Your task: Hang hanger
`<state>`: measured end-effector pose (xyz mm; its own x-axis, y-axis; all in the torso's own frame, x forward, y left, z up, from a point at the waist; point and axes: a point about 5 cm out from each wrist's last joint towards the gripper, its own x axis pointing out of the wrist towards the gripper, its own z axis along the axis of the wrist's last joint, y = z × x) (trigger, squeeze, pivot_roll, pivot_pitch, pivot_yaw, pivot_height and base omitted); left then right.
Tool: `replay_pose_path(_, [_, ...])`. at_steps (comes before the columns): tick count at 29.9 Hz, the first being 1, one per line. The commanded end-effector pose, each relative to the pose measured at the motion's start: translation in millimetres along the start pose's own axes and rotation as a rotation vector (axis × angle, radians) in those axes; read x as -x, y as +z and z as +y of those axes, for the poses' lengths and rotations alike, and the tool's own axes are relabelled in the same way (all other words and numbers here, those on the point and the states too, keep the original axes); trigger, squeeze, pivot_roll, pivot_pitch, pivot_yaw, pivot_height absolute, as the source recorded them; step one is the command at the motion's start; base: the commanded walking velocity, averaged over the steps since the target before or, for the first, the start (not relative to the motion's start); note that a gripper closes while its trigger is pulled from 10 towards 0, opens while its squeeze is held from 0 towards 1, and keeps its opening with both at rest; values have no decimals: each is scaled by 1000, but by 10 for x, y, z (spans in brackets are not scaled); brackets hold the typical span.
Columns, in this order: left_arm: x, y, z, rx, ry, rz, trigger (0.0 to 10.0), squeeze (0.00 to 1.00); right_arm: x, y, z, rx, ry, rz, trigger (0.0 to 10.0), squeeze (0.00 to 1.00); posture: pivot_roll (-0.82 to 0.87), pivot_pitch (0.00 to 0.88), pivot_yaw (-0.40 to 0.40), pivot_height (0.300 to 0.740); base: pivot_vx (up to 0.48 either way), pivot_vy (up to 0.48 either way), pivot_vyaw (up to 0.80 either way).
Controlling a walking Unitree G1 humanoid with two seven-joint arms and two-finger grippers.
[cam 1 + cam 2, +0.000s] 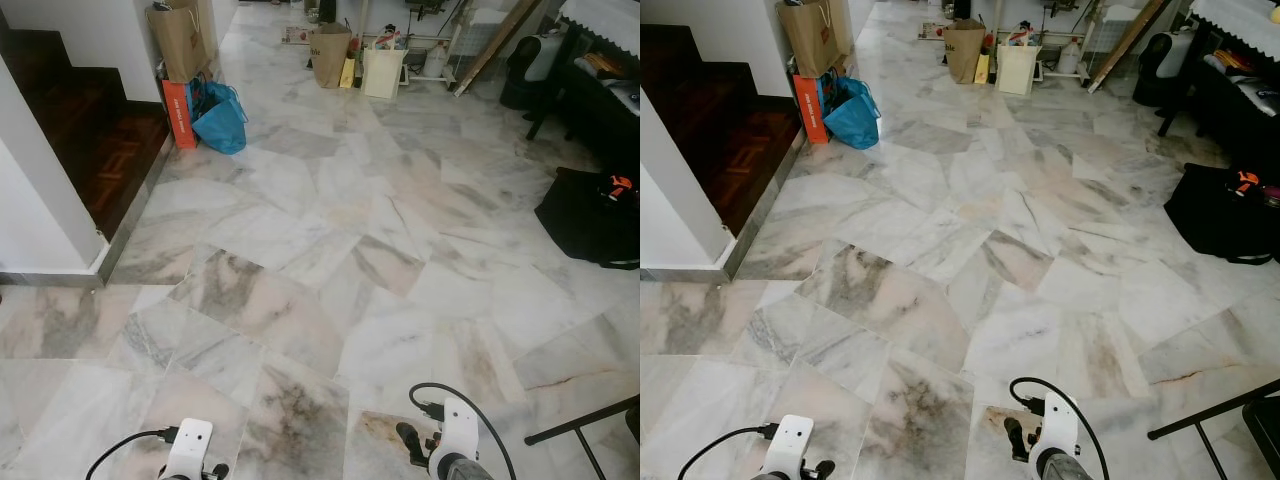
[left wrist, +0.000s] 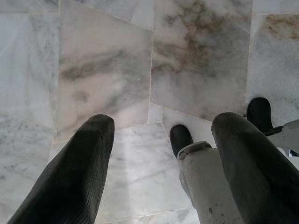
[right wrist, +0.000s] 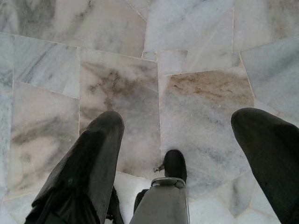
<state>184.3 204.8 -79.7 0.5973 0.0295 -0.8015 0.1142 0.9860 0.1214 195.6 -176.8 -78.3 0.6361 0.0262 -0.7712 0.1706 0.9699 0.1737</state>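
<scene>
Left end effector [image 2: 159, 154] high over marble floor [image 1: 330, 230], fingers apart, empty. Right end effector [image 3: 187, 154] same, fingers spread. Blue bag [image 1: 220, 118] upper left. Hanger location: cannot tell.

Your two head eyes look forward and down over the marble floor [image 1: 330, 250]; both wrist cameras face straight down, high above that same floor.
</scene>
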Motion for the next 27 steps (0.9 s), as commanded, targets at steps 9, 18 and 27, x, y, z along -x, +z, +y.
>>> replay_pose_path(9, [2,-11,-5,8,4,-2,10000,0,14,-51,-36,3,-8,19,10000,0,29,0,-51,740,-267,0,0])
replay_pose_path(18, [6,-37,-26,10,-4,3,10000,0,16,-80,-12,3,-2,26,10000,0,23,0,-46,740,-271,0,0])
replay_pose_path(27, [8,-39,-26,8,-6,3,10000,0,19,-108,-5,7,-2,37,10000,0,21,0,-44,740,-275,0,0])
